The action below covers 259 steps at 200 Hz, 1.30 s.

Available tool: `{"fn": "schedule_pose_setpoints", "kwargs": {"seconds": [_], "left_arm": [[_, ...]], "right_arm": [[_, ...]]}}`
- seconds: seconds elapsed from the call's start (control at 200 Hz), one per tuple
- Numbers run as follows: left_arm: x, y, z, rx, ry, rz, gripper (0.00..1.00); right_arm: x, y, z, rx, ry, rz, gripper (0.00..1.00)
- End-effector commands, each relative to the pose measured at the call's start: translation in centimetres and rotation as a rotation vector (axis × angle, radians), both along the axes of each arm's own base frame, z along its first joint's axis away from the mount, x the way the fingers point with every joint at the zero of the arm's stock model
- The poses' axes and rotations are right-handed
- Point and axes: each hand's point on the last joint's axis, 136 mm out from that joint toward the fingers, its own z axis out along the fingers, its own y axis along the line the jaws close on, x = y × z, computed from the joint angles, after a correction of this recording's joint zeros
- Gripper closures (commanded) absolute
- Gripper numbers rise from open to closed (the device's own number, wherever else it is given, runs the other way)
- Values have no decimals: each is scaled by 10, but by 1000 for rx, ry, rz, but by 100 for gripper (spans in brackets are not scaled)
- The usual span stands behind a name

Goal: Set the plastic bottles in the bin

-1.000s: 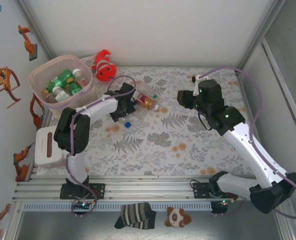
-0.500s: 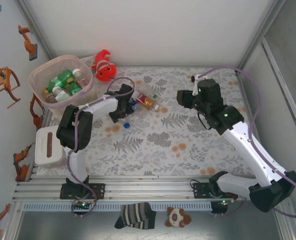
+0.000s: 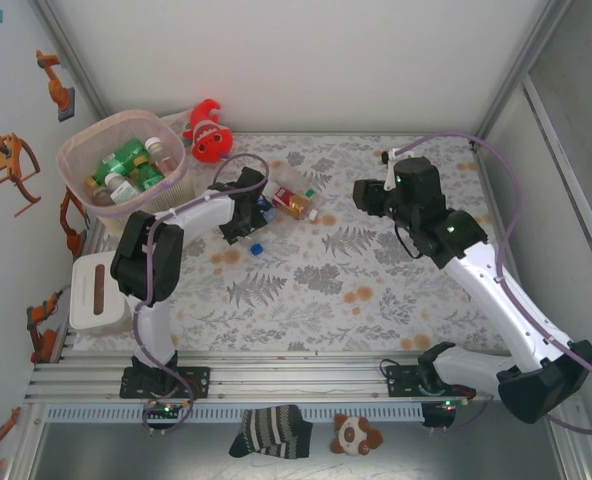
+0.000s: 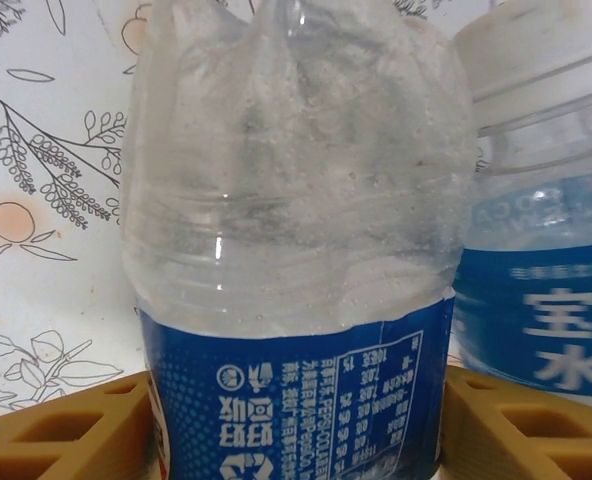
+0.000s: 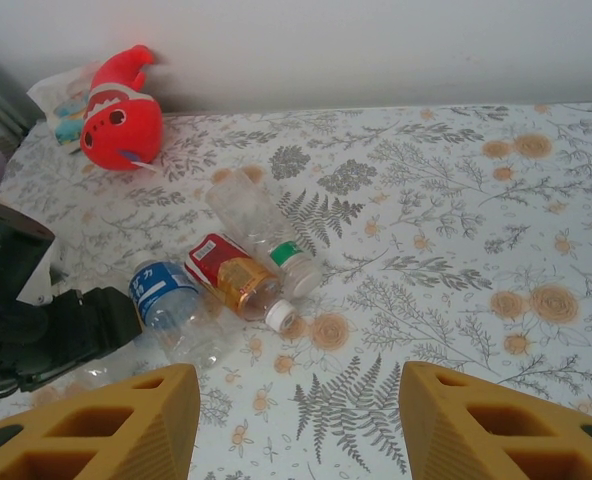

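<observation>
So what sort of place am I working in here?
Most likely a lab data-collection cell, not a home: white panel walls in aluminium framing, two arms bolted to a slotted rail, and a fern-print tablecloth strewn with staged bottles.

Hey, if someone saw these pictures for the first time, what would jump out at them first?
Probably the crushed clear bottle with a blue label, looming between the fingers of the left end effector in the left wrist view. Next, the bright red fish plush at the far edge of the table, beside the pink bin at far left, already loaded with bottles.
</observation>
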Motion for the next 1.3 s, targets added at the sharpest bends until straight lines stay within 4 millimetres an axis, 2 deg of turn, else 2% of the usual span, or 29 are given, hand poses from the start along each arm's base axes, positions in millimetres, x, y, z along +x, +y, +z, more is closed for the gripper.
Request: {"fn": "schedule_pose_setpoints", "kwargs": {"seconds": [0.0, 0.2, 0.31, 0.586, 0.711, 0.866, 1.006, 1.132, 1.292], "left_arm": [[-1, 4, 34, -23, -61, -12, 37], [-3, 5, 76, -61, -151, -24, 40], [1, -2, 104, -105, -217, -59, 40], [4, -22, 203, -216, -475, -247, 41], [-3, -16, 251, -205, -600, -317, 43], [-14, 9, 306, -105, -708, -347, 44], [-26, 38, 341, -1, -756, -335, 44], [-33, 70, 358, 66, -773, -286, 45], [-39, 114, 360, 99, -733, -203, 45]], "right_arm": [[3, 2, 14, 5, -36, 5, 46], [2, 2, 13, 13, -36, 8, 46], [2, 1, 16, 12, -43, 4, 46], [1, 0, 17, 14, -47, 1, 46], [2, 2, 15, 20, -43, 6, 46], [4, 4, 18, 29, -48, 10, 46], [4, 5, 21, 31, -56, 12, 46], [5, 7, 20, 36, -53, 20, 46], [5, 12, 18, 64, -42, 29, 46]]}}
